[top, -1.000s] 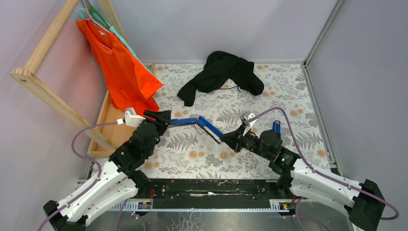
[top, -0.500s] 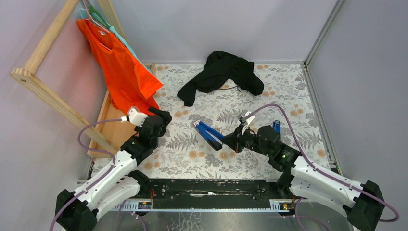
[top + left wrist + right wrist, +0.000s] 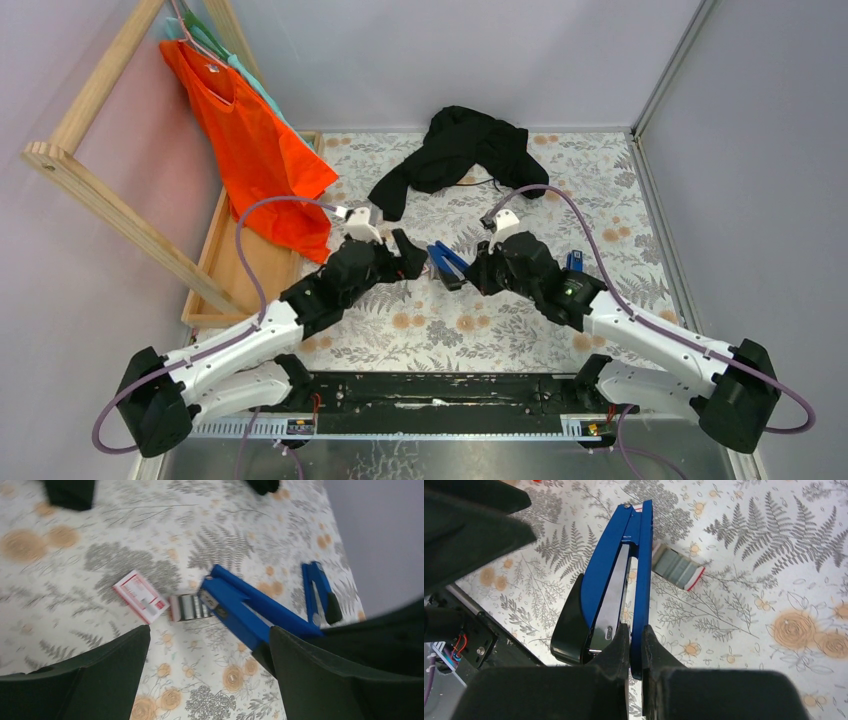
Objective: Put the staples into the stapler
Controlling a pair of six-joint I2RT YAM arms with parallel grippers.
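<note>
While my right gripper (image 3: pixel 634 632) is clamping the blue stapler (image 3: pixel 600 575), my left gripper (image 3: pixel 209 635) is hovering wide open. The staples (image 3: pixel 190 607) are lying unloaded on the table (image 3: pixel 125 530), below its hinged end.

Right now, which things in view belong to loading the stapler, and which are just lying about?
Belongs to the job: blue stapler, clamped in the right gripper; grey staple tray; white-and-red staple box.
Lying about: black garment; orange shirt; wooden rack; small blue tool.
</note>
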